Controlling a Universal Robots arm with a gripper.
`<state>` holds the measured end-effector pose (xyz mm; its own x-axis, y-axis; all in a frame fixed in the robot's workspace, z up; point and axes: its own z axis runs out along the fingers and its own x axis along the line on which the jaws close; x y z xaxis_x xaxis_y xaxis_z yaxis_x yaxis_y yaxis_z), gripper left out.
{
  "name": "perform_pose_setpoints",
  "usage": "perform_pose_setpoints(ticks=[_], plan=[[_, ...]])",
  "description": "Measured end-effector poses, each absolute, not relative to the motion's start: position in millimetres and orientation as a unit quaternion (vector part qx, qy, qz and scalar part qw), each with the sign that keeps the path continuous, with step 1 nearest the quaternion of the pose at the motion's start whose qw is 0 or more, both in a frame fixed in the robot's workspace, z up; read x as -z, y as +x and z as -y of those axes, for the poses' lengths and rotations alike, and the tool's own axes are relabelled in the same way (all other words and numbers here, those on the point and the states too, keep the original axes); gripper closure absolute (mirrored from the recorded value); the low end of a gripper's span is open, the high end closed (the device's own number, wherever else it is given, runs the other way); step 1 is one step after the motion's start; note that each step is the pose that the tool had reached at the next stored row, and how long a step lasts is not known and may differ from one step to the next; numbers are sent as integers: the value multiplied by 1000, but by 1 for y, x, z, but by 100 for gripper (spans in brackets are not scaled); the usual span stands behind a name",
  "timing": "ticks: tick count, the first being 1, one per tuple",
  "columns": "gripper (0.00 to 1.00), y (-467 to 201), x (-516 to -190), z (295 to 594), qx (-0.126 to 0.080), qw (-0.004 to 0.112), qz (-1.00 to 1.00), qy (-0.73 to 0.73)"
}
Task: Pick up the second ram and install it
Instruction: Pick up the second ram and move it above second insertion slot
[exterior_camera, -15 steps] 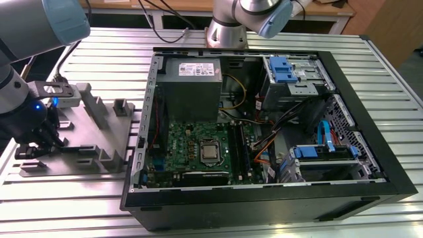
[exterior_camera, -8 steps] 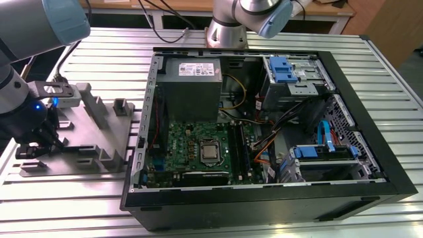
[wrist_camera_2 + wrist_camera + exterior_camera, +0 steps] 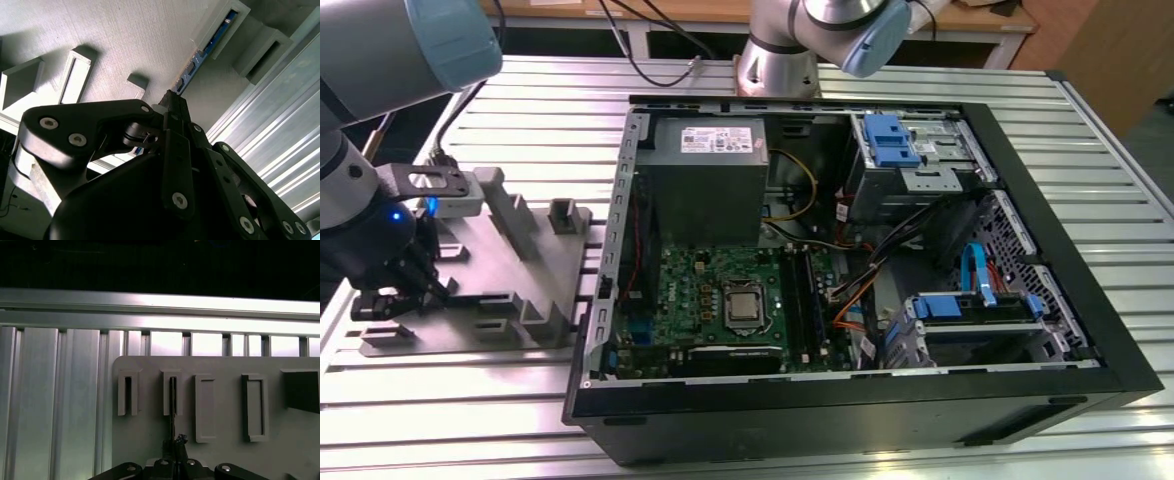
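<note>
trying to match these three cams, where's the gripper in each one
exterior view: gripper at the exterior view's left, over the grey fixture plate
second wrist view: gripper at the ram stick's near end
first wrist view: gripper at the ram stick's end
shared landmark: the grey fixture plate

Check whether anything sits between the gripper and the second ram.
Nothing visible does. In both wrist views the gripper sits right at the near end of the second ram, which stands on edge in a grey fixture block's slot.
</note>
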<state>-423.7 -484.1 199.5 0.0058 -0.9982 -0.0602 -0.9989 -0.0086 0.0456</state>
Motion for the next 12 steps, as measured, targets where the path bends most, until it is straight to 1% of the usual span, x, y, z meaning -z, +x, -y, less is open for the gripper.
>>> perform_pose_setpoints(ticks=[12], plan=[[88, -424, -202, 484, -37, 5, -706, -707]])
